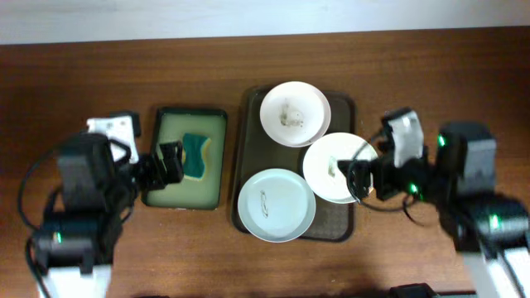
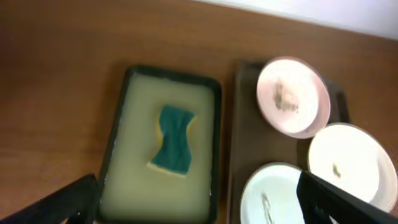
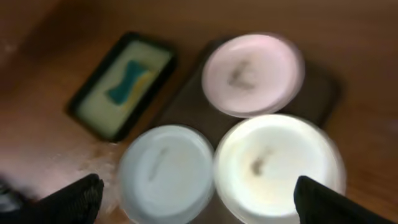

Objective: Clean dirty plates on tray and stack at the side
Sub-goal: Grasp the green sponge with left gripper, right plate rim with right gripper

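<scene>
White glossy plates (image 1: 294,113), three, smeared, crowd the brown tray (image 1: 247,141), rims nearly touching. Left gripper (image 1: 171,162) hangs by the sponge (image 1: 197,156), right gripper (image 1: 358,175) at the right-hand plate's edge; both jaws wide, empty. Risk: lifting one slick rim may drag its neighbour, or slip.

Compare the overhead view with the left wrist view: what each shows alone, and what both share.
Only overhead: the left arm and right arm, with the right gripper open by the right plate's edge. Only left wrist: nothing new, just a closer look past the spread fingers of the left gripper. Both: the sponge in its small tray, the brown tray, three plates.
</scene>
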Robot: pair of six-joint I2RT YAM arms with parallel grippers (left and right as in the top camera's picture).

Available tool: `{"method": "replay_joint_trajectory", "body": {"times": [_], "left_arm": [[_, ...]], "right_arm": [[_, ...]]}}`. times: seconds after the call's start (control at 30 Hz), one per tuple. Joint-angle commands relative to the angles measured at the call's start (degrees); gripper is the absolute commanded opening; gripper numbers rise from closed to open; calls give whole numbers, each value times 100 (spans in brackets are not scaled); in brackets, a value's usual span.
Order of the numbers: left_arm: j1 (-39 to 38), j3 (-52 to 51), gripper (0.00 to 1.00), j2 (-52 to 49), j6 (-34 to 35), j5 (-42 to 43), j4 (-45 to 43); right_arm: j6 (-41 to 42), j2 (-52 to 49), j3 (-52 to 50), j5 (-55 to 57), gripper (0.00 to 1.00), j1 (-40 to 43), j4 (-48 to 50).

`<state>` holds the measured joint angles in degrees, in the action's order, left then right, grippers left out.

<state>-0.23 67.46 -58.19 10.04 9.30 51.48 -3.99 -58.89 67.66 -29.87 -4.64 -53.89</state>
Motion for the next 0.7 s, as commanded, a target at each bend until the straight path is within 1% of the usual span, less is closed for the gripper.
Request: {"method": "replay_joint_trajectory", "body": {"times": [0.0,0.03,0.07,0.1,0.13,0.2,0.3,0.33,0.4,0.43,0.47,0.5,0.53,0.57,0.67], "left_arm": [[13,632,99,-800,-68,721,352],[13,632,99,-973,-72,1231,505],[0,632,100,-1106,-74,1419,586],[-50,632,100,-1248,-98,1425,680],[-127,629,95,-1353,-227,1425,713],[-308,629,88,-1526,-350,1182,713],[-540,632,84,-1626,-350,739,713],[-540,632,84,-1626,-352,664,713],[-540,632,84,-1626,-352,487,710],[-540,632,86,-1626,-350,323,710],[-540,632,87,-1628,-350,186,710],[-540,632,88,-1637,-350,87,708],[-540,629,88,-1646,-350,-4,699],[-540,629,88,-1661,-350,-20,688],[-540,629,88,-1746,-350,-17,647]], "right_arm": [[39,-820,415,-1397,98,17,-282],[39,-1113,415,-1423,98,15,-505],[39,-1401,413,-1187,98,9,-883],[39,-1694,402,-754,98,-48,-1276],[39,-1991,345,-264,98,-195,-1569],[83,-2500,131,221,98,-608,-1777],[767,-3123,-415,656,98,-1355,-1453],[1453,-3287,-667,1268,98,-1648,-1054],[1974,-3322,-874,1679,98,-1821,-579],[2146,-3320,-927,1685,98,-1853,-391],[2142,-3320,-927,1685,98,-1853,-323],[2146,-3322,-927,1676,78,-1853,-284],[2146,-3338,-960,1657,54,-1864,-168],[2146,-3338,-1021,1661,41,-1864,-48],[2146,-3338,-1403,1482,40,-1864,409]]}}
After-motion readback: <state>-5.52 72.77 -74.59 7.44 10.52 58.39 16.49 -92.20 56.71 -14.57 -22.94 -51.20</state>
